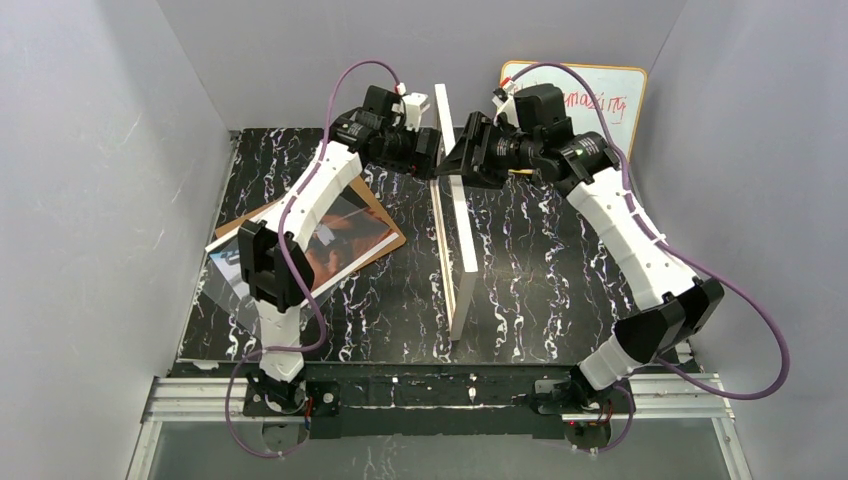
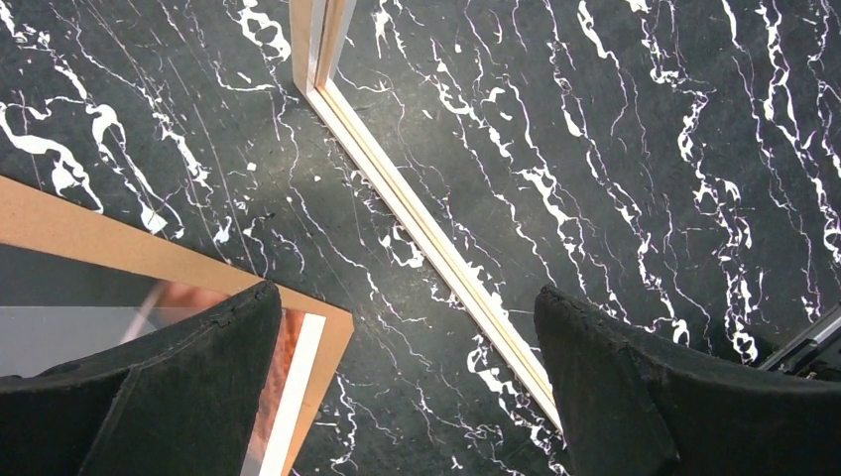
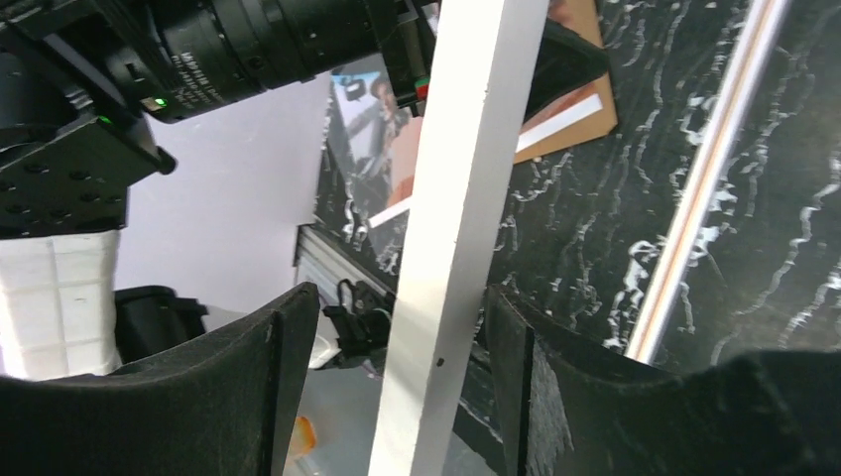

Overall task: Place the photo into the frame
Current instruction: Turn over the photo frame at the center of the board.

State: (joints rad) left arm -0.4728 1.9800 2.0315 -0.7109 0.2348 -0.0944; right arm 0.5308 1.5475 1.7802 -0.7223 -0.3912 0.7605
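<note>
The photo (image 1: 352,232) is seen lying flat on a brown board (image 1: 378,205) at the table's (image 1: 560,290) 9 o'clock, under the left arm. The frame (image 1: 460,235) is stood on edge along the centre, 6 to 12 o'clock. Its far top rail is straddled by the right gripper (image 1: 452,158), fingers spread; the left gripper (image 1: 425,150), also spread, is held just beside it.

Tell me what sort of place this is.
Probably a robot lab test cell: plain grey walls box in a marble-patterned table, the left arm and right arm are bolted to a metal rail, and a whiteboard leans at the back.
</note>
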